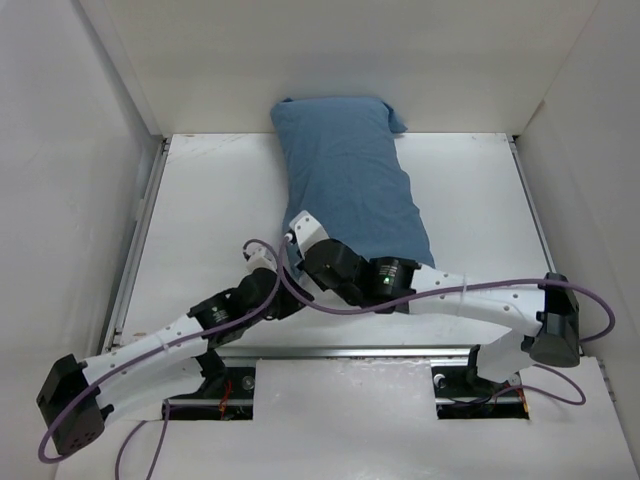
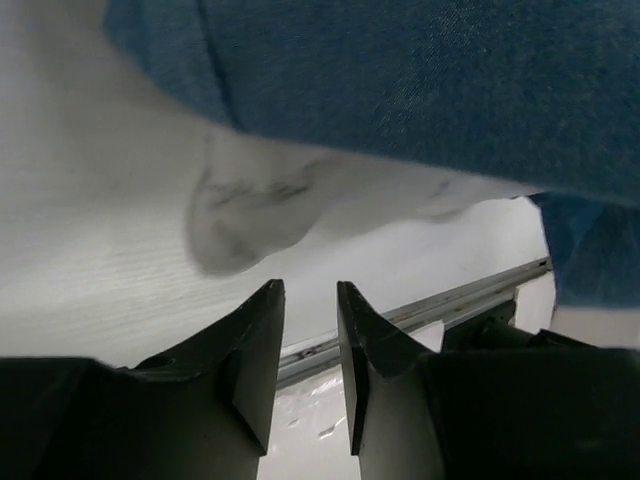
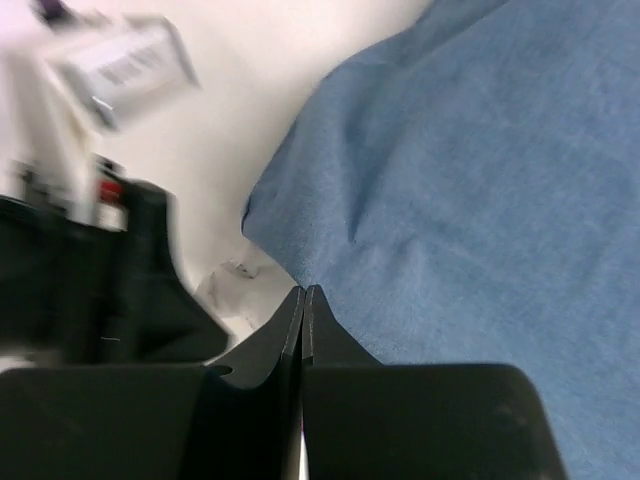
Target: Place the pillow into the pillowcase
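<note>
The white table carried the stuffed blue pillowcase, lying lengthwise down its middle; a metal rail ran crosswise in front of the pillowcase's near end.

No legible text; barcode label blurred.

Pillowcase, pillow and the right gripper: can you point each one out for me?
pillowcase [image 1: 345, 170]: top view, middle of the blue fabric.
pillow [image 2: 240, 215]: left wrist view, creased white corner below the blue cloth.
right gripper [image 3: 303, 298]: right wrist view, where its closed fingertips meet.
</note>
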